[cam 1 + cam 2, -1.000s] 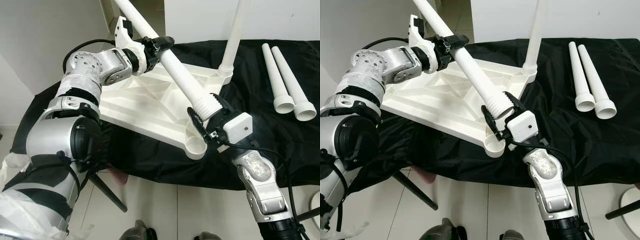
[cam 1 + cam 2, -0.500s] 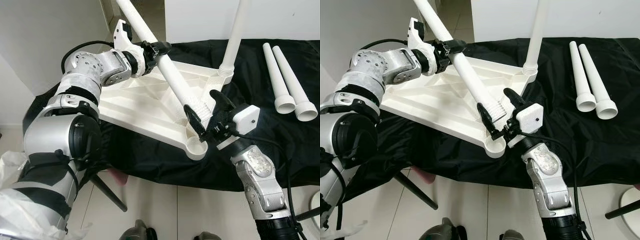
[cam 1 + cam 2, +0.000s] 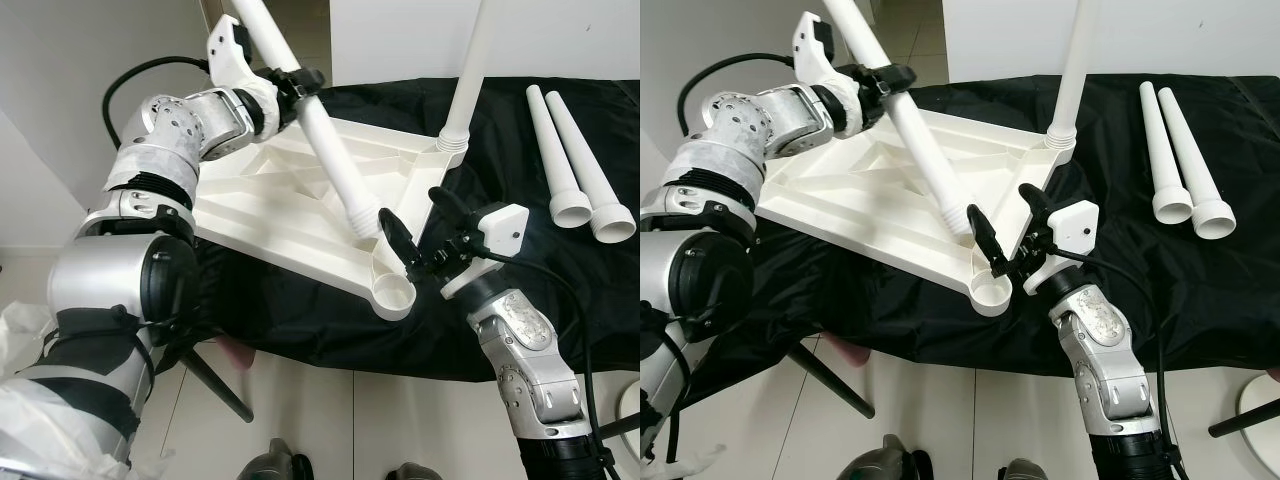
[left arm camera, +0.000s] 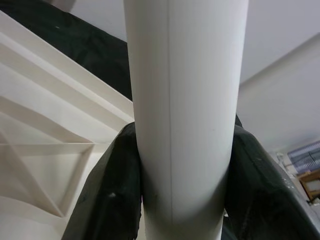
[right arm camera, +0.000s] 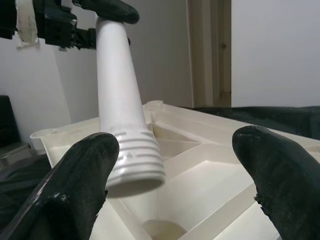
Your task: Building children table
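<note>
The right gripper [image 3: 420,228] has let go of the leg [image 3: 330,155] and now stands open just beside its threaded end, near the front corner socket [image 3: 396,291] of the upturned tabletop [image 3: 285,205]. The left gripper [image 3: 290,88] clamps the leg higher up, tilting it toward that socket. Beyond, one fitted leg [image 3: 465,80] stands upright; two spare legs [image 3: 570,170] lie on the black cloth [image 3: 500,150].

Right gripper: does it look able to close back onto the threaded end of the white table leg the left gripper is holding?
No. The right gripper is open, its black fingers to one side of the white table leg's threaded end above the white tabletop's corner socket. Nothing lies between them. The left gripper clamps the leg higher up.
</note>
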Motion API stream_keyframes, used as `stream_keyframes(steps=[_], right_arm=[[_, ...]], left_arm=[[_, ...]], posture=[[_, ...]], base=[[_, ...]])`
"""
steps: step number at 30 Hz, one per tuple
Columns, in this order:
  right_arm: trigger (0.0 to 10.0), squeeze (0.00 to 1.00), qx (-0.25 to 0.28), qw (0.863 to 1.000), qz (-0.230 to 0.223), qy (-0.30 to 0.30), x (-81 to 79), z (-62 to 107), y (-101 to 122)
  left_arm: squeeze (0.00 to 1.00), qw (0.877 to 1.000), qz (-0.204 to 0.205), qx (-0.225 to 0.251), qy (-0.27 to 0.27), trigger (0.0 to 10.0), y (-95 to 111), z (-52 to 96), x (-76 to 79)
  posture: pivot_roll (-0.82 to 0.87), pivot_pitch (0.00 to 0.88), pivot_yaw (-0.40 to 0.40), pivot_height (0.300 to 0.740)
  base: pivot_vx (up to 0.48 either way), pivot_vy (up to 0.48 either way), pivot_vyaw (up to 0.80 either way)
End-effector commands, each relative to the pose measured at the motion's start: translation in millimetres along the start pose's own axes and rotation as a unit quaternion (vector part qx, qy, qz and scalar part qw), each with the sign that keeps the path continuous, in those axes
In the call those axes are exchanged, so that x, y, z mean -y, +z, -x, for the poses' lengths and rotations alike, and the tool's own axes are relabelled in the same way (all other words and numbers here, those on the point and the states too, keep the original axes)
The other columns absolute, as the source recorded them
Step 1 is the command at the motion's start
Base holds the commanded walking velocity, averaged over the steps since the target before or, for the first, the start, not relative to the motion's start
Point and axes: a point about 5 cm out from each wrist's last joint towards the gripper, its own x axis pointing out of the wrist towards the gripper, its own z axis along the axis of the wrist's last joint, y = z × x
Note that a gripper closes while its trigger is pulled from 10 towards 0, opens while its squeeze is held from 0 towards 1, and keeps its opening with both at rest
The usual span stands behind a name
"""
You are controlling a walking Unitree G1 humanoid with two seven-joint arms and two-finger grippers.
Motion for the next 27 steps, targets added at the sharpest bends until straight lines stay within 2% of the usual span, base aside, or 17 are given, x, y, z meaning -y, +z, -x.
stream_keyframes(steps=[1, 5, 6, 10, 13, 16, 17, 21, 23, 27], right_arm=[[10.0, 0.0, -0.009, 1.0, -0.009, 0.007, -1.6, 1.5, -1], [10.0, 0.0, -0.016, 1.0, -0.005, 0.007, -1.0, 1.2, -1], [10.0, 0.0, -0.037, 0.999, 0.011, 0.005, -1.2, -2.1, -3], [10.0, 0.0, -0.044, 0.999, 0.017, 0.012, -5.5, -9.0, -2], [10.0, 0.0, -0.04, 0.999, 0.02, 0.007, -9.2, -21.3, 2], [10.0, 0.0, -0.037, 0.999, 0.024, 0.004, -10.4, -26.2, 4], [10.0, 0.0, -0.028, 0.999, 0.028, 0.002, -13.3, -35.8, 10], [10.0, 0.0, -0.017, 0.999, 0.038, -0.002, -14.3, -47.0, 16], [10.0, 0.0, -0.017, 0.999, 0.038, -0.002, -14.3, -47.0, 16], [10.0, 0.0, -0.028, 0.998, 0.053, -0.01, -11.8, -57.2, 17]], left_arm=[[0.0, 0.997, -0.019, 0.024, -0.071, 10.0, 10, 3.8, 8.5], [0.0, 0.997, -0.033, 0.034, -0.067, 10.0, 12, 4.4, 8.3], [0.0, 0.994, -0.075, 0.053, -0.064, 10.0, 12, 4.8, 12.3], [0.0, 0.991, -0.101, 0.066, -0.066, 10.0, 11, 5.1, 18.1], [0.0, 0.986, -0.122, 0.079, -0.075, 10.0, 8, 5.4, 26.5], [0.0, 0.984, -0.134, 0.086, -0.079, 10.0, 7, 5.7, 30.7], [0.0, 0.978, -0.16, 0.096, -0.089, 10.0, 1, 6.7, 39.5], [0.0, 0.973, -0.181, 0.103, -0.096, 10.0, -8, 7.1, 48.1], [0.0, 0.973, -0.181, 0.103, -0.096, 10.0, -8, 7.1, 48.1], [0.0, 0.969, -0.197, 0.108, -0.104, 10.0, -20, 8.4, 56.7]], posture=[[-0.05, 0.007, 0.115, 0.74], [-0.05, 0.007, 0.115, 0.74], [-0.05, 0.005, 0.108, 0.74], [-0.05, 0.005, 0.108, 0.74], [-0.05, 0.006, 0.101, 0.74], [-0.05, 0.009, 0.098, 0.74], [-0.04, 0.008, 0.094, 0.74], [-0.04, 0.011, 0.086, 0.74], [-0.04, 0.011, 0.086, 0.74], [-0.03, 0.014, 0.08, 0.74]], base=[[0.0, 0.0, 0.0], [0.0, 0.0, 0.0], [0.0, 0.0, 0.0], [0.0, 0.0, 0.0], [0.0, 0.0, 0.0], [0.0, 0.0, 0.0], [0.0, 0.0, 0.0], [0.0, 0.0, 0.0], [0.0, 0.0, 0.0], [0.0, 0.0, 0.0]])
